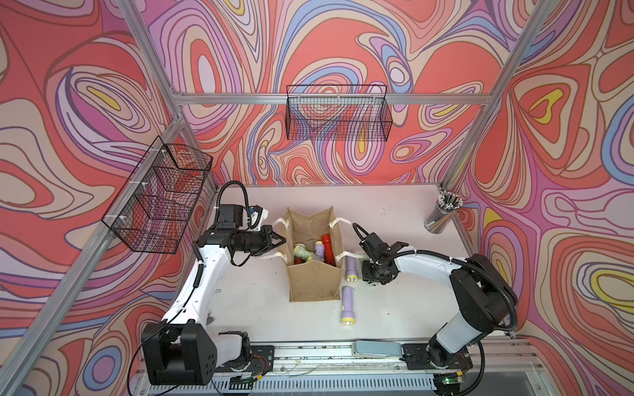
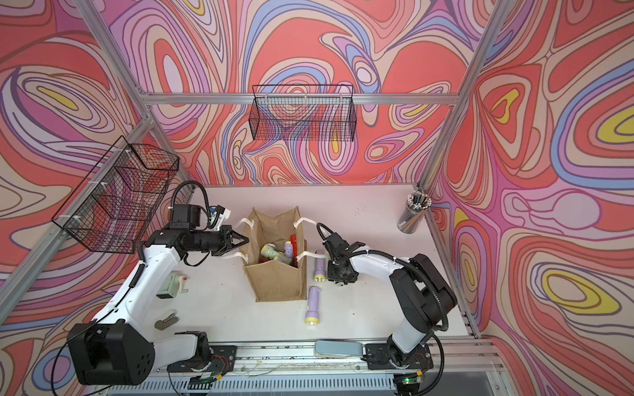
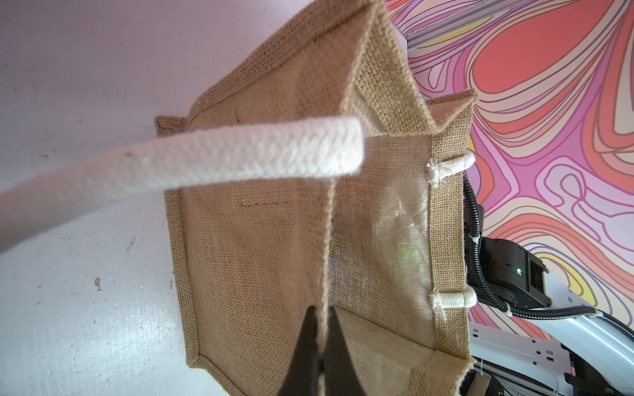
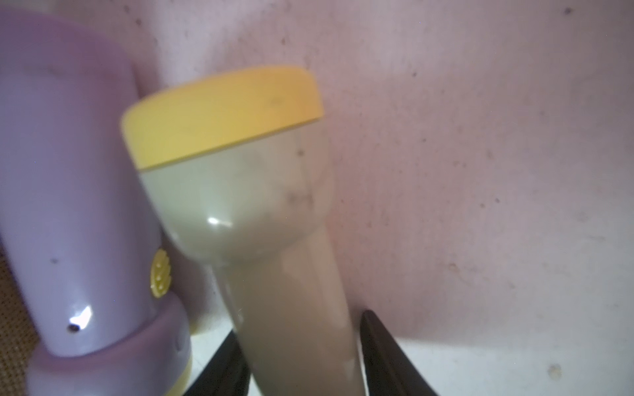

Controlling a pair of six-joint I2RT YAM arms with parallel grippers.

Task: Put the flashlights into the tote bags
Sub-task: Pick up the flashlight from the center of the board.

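Burlap tote bag is rim-pinched by the clenched left gripper; right gripper straddles a pale green flashlight on the table beside it, grip unclear; pickup likely needs squeezing, then lifting.

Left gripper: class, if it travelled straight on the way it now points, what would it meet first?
The tote bag: the left gripper is shut on its near side wall. Pushing on would carry that wall across the open mouth, probably over the flashlights inside; depth is unclear.
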